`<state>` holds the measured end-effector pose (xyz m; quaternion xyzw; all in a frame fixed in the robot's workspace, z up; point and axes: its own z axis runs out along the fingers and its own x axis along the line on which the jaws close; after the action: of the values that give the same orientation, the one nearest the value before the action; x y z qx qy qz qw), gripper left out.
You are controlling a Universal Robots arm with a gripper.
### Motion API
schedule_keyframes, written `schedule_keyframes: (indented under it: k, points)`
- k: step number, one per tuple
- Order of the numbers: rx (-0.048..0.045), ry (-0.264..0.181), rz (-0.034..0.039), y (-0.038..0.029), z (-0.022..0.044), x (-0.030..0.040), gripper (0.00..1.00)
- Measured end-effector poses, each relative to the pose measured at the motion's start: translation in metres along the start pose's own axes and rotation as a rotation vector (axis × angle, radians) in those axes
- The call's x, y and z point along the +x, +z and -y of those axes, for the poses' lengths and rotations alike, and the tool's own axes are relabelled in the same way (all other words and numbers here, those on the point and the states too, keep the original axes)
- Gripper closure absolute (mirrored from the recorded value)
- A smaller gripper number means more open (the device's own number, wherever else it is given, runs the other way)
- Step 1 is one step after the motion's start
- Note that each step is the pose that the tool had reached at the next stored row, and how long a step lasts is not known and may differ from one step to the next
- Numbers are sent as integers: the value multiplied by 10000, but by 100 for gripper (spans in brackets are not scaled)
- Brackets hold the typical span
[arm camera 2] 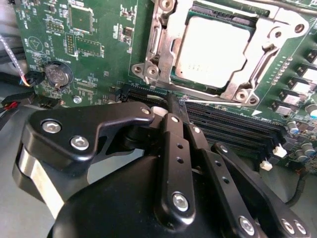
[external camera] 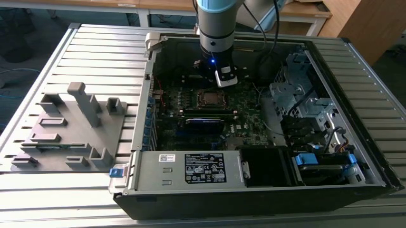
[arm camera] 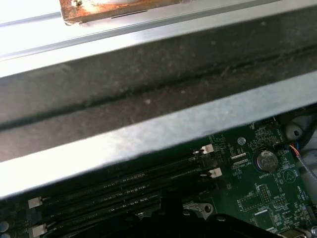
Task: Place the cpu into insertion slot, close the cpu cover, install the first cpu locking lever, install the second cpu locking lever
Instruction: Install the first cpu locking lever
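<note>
In the second wrist view the cpu (arm camera 2: pixel 213 44) lies flat in the insertion slot (arm camera 2: pixel 221 11), its silver top showing through the window of the cpu cover (arm camera 2: pixel 270 37), which lies down over it. A thin metal lever rod (arm camera 2: pixel 218 102) runs along the socket edge nearest my gripper (arm camera 2: pixel 174 103). The black fingers (arm camera 2: pixel 171 139) are pressed together with nothing between them, their tips at that rod. In the exterior view my gripper (external camera: pixel 223 78) hangs inside the case, just behind the socket (external camera: pixel 209 97).
Long black memory slots (arm camera 2: pixel 233 126) lie between the gripper and the socket. A coin battery (arm camera 2: pixel 58 74) sits on the green motherboard (arm camera 2: pixel 94 54). The case's metal wall (arm camera: pixel 148 129) is close by. Drive cages (external camera: pixel 304 95) fill the exterior view's right; a grey fixture (external camera: pixel 70 128) stands outside.
</note>
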<state>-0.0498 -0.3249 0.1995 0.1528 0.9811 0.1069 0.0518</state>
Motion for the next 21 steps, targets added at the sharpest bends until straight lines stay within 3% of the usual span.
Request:
schedule_keyframes:
  k: [2,6,10,14,18,21]
  points:
    - [-38,-20,94,-2,4,12,90]
    - [-155,-83,405,-8,18,49,90]
    - [-255,-117,581,-18,48,89,90]
    - [-400,-120,641,-26,87,104,90]
    - [-602,-101,646,-36,129,105,90]
    - [-809,-83,661,-42,158,106,90]
